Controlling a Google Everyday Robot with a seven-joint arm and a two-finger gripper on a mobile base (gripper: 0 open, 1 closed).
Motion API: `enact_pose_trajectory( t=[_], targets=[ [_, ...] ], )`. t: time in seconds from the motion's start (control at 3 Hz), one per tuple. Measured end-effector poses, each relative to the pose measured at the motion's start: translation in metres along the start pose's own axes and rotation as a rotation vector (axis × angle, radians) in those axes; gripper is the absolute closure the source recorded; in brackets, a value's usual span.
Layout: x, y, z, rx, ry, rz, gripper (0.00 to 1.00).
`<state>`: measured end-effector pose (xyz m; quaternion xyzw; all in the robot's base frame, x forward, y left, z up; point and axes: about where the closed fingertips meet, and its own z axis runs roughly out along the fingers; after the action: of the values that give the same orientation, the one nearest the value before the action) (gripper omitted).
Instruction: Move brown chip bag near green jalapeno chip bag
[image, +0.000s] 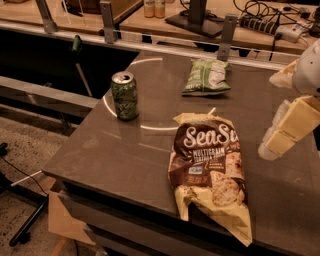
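The brown chip bag (210, 170) lies flat on the dark table (125, 150) near its front edge, crinkled, with pale yellow ends and white "Sea S.." lettering. The green jalapeno chip bag (206, 77) lies flat at the back of the table, well apart from the brown bag. My gripper (285, 127) hangs at the right edge of the view, above the table and to the right of the brown bag, touching neither bag.
A green soda can (124, 95) stands upright on the left part of the table. A rail with metal posts (226, 31) runs behind the table. The table's left and front edges drop to the floor.
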<state>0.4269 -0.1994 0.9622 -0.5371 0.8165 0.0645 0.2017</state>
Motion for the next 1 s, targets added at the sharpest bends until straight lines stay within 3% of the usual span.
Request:
enact_pose_trajectory(
  t=[0.33, 0.67, 1.0],
  targets=[
    [-0.025, 0.032, 0.020, -0.079, -0.185, 0.112, 0.00],
    [-0.044, 0.045, 0.038, -0.094, -0.290, 0.131, 0.00],
    [-0.046, 0.056, 0.062, -0.086, -0.347, 0.092, 0.00]
  ],
)
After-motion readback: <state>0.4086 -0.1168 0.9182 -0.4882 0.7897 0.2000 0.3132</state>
